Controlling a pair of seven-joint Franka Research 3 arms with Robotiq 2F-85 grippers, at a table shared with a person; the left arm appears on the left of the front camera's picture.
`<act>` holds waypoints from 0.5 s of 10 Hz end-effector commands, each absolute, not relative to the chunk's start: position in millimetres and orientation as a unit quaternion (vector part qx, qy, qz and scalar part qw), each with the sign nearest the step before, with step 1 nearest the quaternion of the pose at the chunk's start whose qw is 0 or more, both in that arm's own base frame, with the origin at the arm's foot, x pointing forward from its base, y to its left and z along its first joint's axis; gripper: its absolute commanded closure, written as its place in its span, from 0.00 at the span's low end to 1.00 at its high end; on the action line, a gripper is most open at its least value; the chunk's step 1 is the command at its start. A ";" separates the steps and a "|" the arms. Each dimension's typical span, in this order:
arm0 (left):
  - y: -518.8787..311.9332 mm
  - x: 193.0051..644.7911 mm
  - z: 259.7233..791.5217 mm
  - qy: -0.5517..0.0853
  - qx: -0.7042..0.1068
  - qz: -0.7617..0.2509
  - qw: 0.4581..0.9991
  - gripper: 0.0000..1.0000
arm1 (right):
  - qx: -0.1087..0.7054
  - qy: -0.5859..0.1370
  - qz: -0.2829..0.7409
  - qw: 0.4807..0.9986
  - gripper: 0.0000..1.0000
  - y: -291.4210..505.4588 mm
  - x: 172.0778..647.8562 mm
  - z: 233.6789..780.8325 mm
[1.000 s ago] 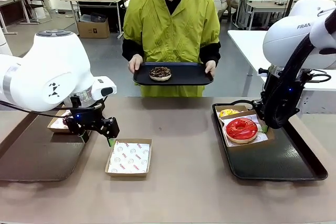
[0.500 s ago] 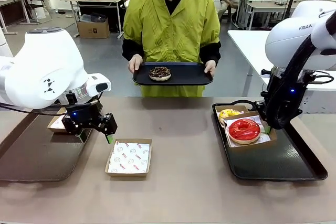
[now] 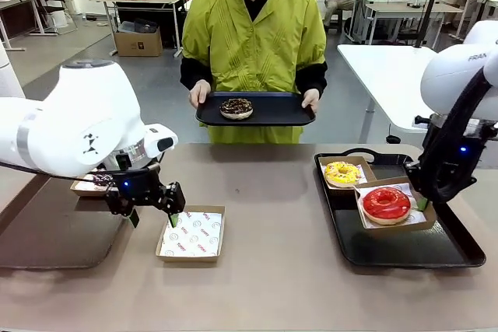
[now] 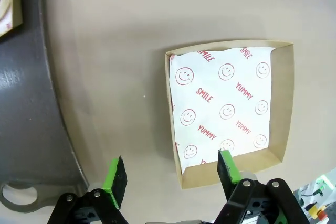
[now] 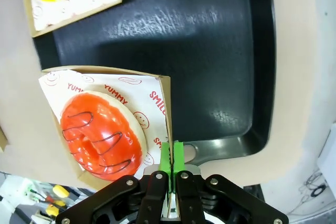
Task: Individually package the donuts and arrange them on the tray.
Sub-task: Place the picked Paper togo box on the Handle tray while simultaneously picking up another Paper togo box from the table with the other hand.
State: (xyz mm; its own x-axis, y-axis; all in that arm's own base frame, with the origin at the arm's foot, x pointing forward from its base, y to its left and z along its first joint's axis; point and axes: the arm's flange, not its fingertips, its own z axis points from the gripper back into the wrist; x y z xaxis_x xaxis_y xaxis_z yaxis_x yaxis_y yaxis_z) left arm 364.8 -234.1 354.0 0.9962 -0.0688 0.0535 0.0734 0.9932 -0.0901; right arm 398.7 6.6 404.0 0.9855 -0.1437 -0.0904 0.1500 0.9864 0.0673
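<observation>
Landmark: the black tray on the worktop, on the robot's right side; every place below is told from it.
Red donut: sits in a paper-lined cardboard box held up over the tray, toward its near half. The glaze looks glossy and soft, so I'd judge it smears at a touch; better moved by its box than by the ring itself.
Yellow donut: in its own box at the tray's far left corner, just beside the red one's box. Light and crumbly, I'd guess, with sprinkles that would shed if pinched.
Chocolate donut: unboxed, on a second dark tray held by the person, well beyond the landmark tray across the worktop. Probably the most fragile to lift, as nothing stiff lies under it.
Right hand: pads pressed together on the thin side wall of the red donut's box, at the tray's near-right part. The wall is light card and likely to flex, so a tilt could slide the donut.
Left hand: fingers spread apart, holding nothing, hanging over the near edge of an empty box lined with smiley-print paper, well to the left of the tray.
Where to grip: the box rims, I'd say, low and near a corner where the card is stiffest.
</observation>
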 end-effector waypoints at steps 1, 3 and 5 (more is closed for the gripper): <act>-248.6 372.1 349.3 -0.033 -0.034 -0.017 0.999 0.09 | 0.039 0.026 -0.056 0.997 0.98 -12.2 393.6 394.4; -252.1 376.2 345.0 -0.030 -0.038 -0.010 0.999 0.09 | 0.041 0.024 -0.052 0.998 0.98 -23.6 396.5 382.5; -254.7 378.0 343.2 -0.035 -0.031 -0.006 0.999 0.09 | 0.049 0.027 -0.052 0.997 0.98 -30.2 400.6 371.6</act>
State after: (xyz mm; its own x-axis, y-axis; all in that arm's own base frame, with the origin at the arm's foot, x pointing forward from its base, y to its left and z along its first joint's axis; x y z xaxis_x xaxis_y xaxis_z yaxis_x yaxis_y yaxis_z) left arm 375.3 -245.4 344.5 0.9984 -0.0384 0.0416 0.0419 0.9953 -0.0877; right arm 398.4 -24.7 381.1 0.9900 -0.1199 -0.0741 0.1263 0.9879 0.0894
